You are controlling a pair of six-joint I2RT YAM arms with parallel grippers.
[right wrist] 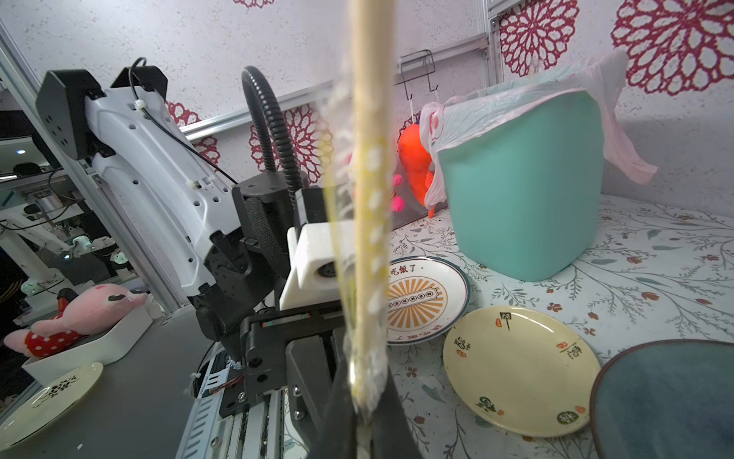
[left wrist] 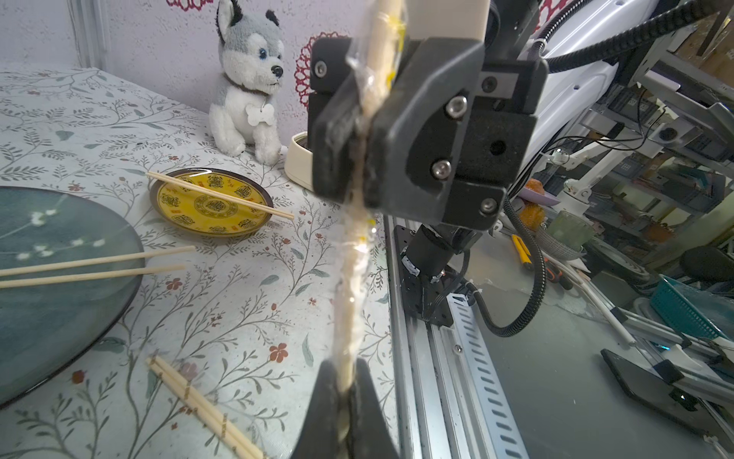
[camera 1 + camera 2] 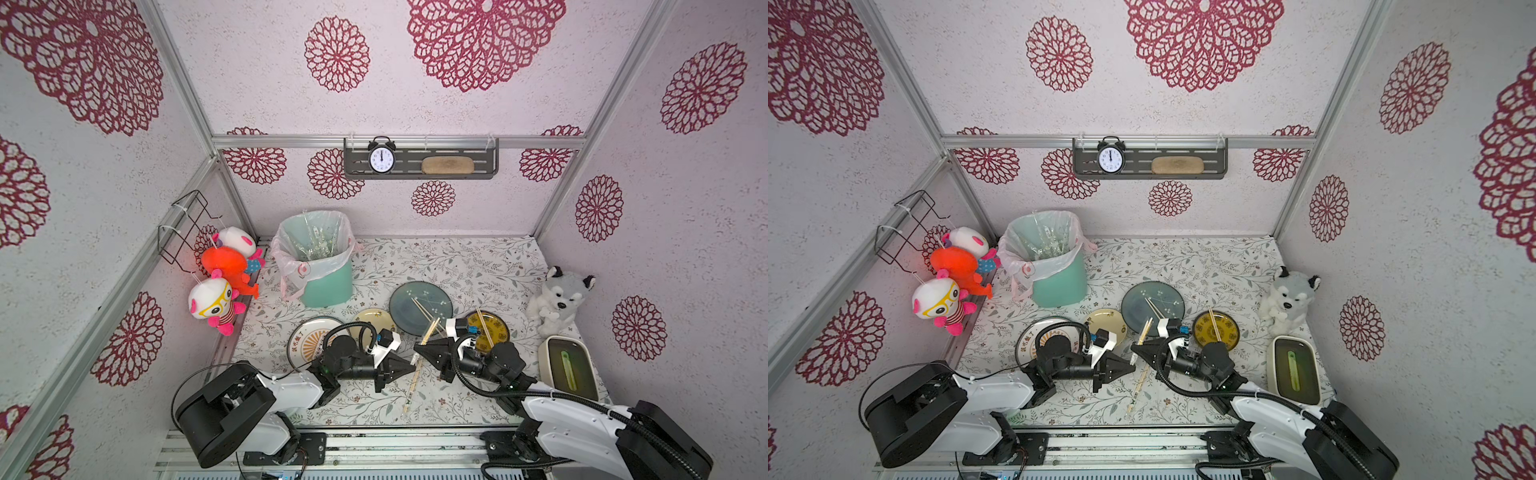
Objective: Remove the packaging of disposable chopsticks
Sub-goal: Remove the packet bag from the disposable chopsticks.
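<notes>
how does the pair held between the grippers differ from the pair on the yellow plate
The held pair is inside a clear sleeve; the plate pair is bare. The held pair is in the air, clamped by the left gripper and right gripper; the plate pair lies loose across the yellow plate. Both are pale bamboo sticks.

White sunburst plate [image 1: 427,302], table's left front: rim text "吃飯了". Clock [image 3: 381,160]: dial numerals 1–12. Cream plate [image 1: 520,369]: seal characters, illegible.
</notes>
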